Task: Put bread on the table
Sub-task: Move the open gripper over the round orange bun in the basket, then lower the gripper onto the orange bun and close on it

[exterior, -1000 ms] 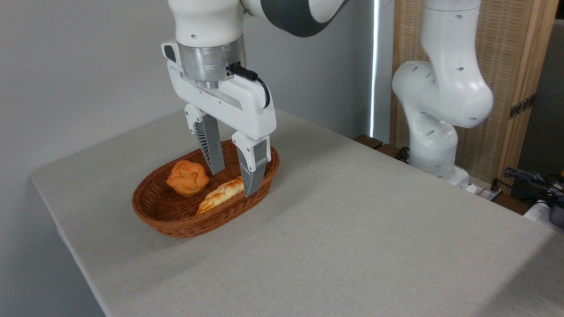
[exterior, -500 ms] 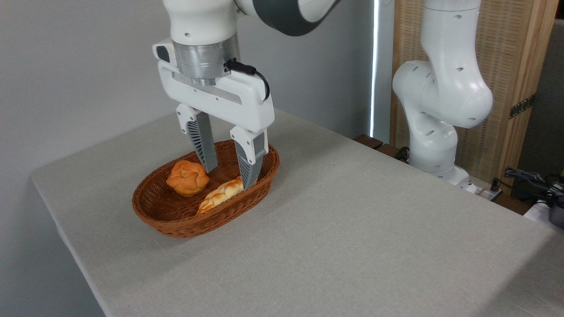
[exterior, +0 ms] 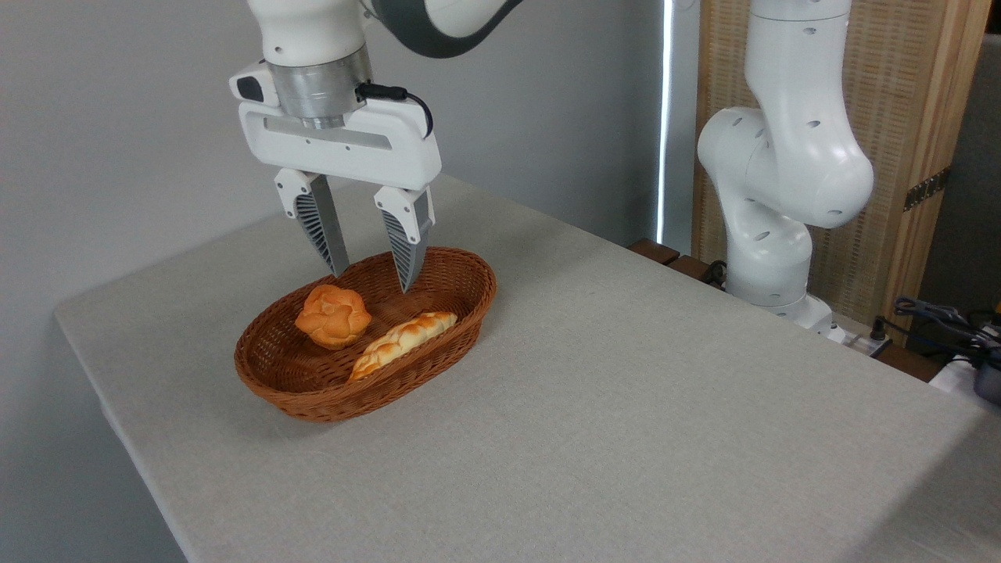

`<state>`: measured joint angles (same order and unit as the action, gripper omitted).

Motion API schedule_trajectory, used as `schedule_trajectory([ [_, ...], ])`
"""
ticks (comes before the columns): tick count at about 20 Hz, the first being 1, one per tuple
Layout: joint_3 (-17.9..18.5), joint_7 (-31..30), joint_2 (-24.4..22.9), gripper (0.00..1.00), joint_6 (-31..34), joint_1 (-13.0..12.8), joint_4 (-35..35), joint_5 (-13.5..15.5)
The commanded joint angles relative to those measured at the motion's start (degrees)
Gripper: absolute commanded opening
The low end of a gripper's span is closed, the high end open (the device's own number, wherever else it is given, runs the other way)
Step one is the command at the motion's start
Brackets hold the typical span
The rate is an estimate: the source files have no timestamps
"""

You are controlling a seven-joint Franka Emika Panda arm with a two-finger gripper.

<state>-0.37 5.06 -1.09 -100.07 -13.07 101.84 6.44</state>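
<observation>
The bread [exterior: 333, 315], a small round orange-golden knotted bun, lies in the left half of the brown wicker basket [exterior: 313, 391]. The basket stands on the grey-beige table [exterior: 626, 407]. My gripper [exterior: 372, 282] hangs open above the back of the basket, up and to the right of the bun. Nothing is between its ribbed grey fingers [exterior: 322, 233], and their tips are about level with the basket's far rim.
A long pale braided loaf [exterior: 402, 342] lies in the basket to the right of the bun. The arm's white base [exterior: 782, 203] stands past the table's far right edge, in front of a wooden screen. Cables lie at the right margin.
The gripper has moved toward the back of the basket and left, away from the braided loaf and toward the bun. It stays open. Both breads lie where they were.
</observation>
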Motion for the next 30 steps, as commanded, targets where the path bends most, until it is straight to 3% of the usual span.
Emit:
schedule_trajectory([
  [1,-1.9,-11.5,1.2,1.0,-1.5,0.0,-0.2,0.4],
  [7,-5.2,-25.8,3.8,1.0,-8.4,-0.7,0.2,0.9],
  [10,-7.4,-28.4,5.3,1.0,-10.7,-0.7,0.6,0.9],
  [17,-9.3,-28.6,7.9,1.0,-11.2,-2.0,0.5,0.9],
  [30,-9.5,-28.5,11.8,1.0,-14.5,-4.3,0.2,0.0],
])
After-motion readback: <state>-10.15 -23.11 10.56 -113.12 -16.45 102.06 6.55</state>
